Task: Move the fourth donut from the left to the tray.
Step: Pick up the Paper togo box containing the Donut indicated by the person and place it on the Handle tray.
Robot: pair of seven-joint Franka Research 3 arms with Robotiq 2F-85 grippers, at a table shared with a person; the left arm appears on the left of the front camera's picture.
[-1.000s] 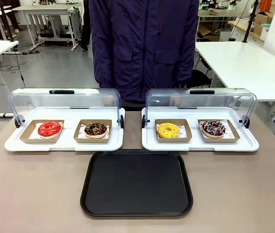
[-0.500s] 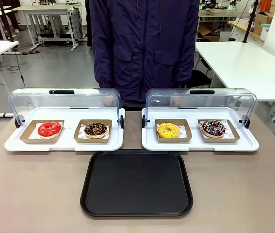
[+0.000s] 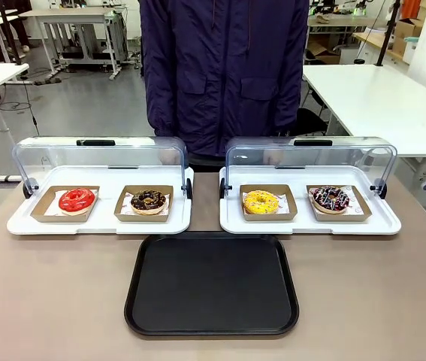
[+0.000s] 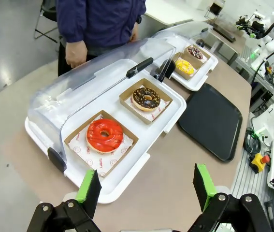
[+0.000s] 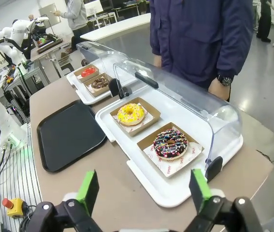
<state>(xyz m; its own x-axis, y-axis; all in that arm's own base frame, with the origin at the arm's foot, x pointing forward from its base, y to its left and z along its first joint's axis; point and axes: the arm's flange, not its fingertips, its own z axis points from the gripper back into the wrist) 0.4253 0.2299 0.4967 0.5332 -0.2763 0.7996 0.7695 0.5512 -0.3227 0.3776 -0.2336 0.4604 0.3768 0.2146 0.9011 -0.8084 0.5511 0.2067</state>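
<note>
One ring donut with dark chocolate glaze, white-pink drizzle, sprinkles (image 5: 170,144): fourth along, in small brown cardboard holder (image 5: 141,143) on white display tray (image 5: 127,145), apart from large black plastic tray (image 5: 69,135). Looks light, soft, smearable; best taken by holder's rim. Right pincer (image 5: 144,188), left pincer (image 4: 146,183): wide open, empty.
</note>
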